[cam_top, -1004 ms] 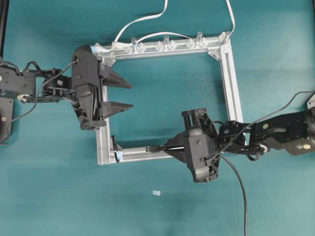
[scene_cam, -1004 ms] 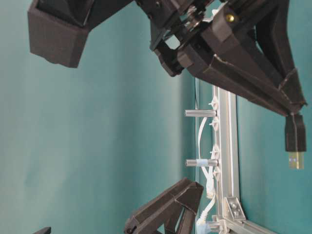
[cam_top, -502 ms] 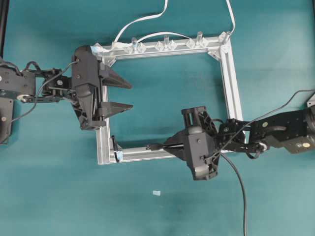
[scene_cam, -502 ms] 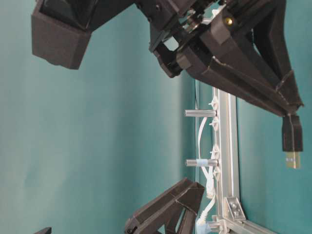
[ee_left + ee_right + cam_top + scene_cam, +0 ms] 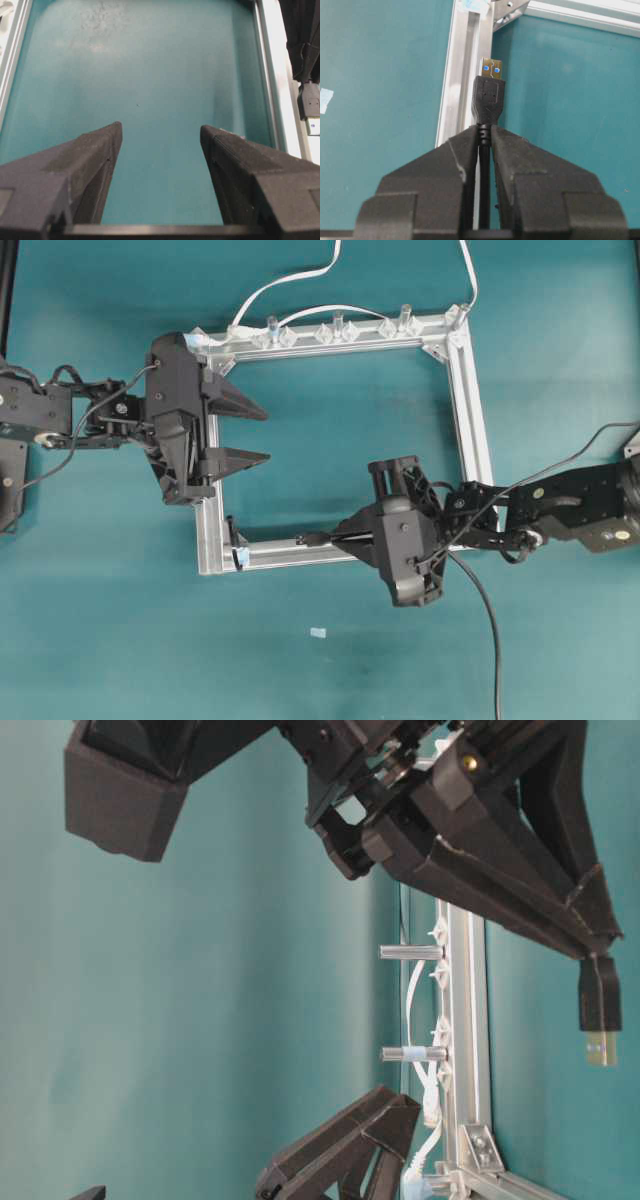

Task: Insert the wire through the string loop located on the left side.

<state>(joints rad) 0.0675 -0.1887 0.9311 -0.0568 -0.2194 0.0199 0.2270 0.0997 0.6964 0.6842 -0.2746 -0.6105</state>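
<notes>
Two jaws of right gripper (image 5: 481, 135) pinch wire (image 5: 489, 100) over frame (image 5: 460, 90) rail.

No legible text — none anywhere

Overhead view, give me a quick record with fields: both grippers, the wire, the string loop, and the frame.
left gripper: open, empty, over the frame's left rail
right gripper: shut on the wire
wire: plug juts past the fingertips, pointing along the bottom rail
string loop: upright at the bottom-left corner, not yet threaded
aluminium frame: square, flat on the teal table
white cables: run off the top rail
</notes>
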